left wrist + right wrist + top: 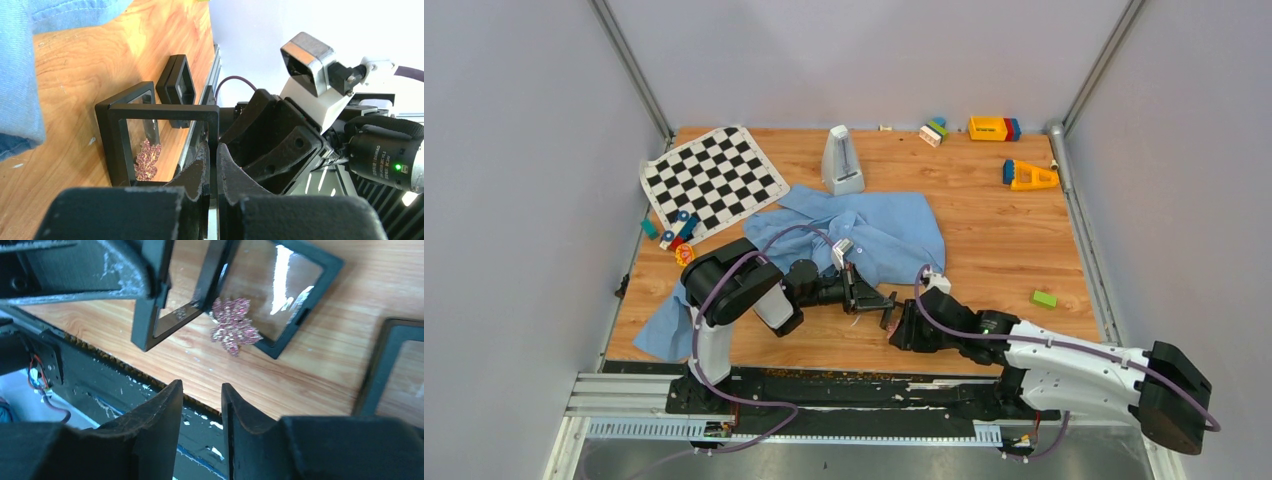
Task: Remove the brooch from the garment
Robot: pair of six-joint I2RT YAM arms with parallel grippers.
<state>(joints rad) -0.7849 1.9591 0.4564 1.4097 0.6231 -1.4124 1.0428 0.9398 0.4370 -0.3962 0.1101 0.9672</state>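
right tool [201,390]: Nearest the tabletop's front edge. Its jaws stand a little apart with nothing between them, aimed at the brooch but short of touching it.
brooch [234,332]: A pink glittery piece, well apart from the garment. It lies across the near corner of the case base, partly on the frame and partly on bare wood.
case base [280,290]: A black frame with a glossy clear membrane, flat on the tabletop [1004,240]. It probably sits here to receive the brooch.
case lid [165,112]: The matching black frame, tilted up off the base. It seems to be held raised so the case stays open and the brooch stays reachable.
left tool [212,150]: Its fingers are pinched closed on the lid's edge, and it holds nothing else.
second case [177,85]: Another black frame close beside the first, untouched.
garment [874,225]: A blue shirt, crumpled farther back. No tool touches it.
task: Judging by the brooch's position, removal looks done.
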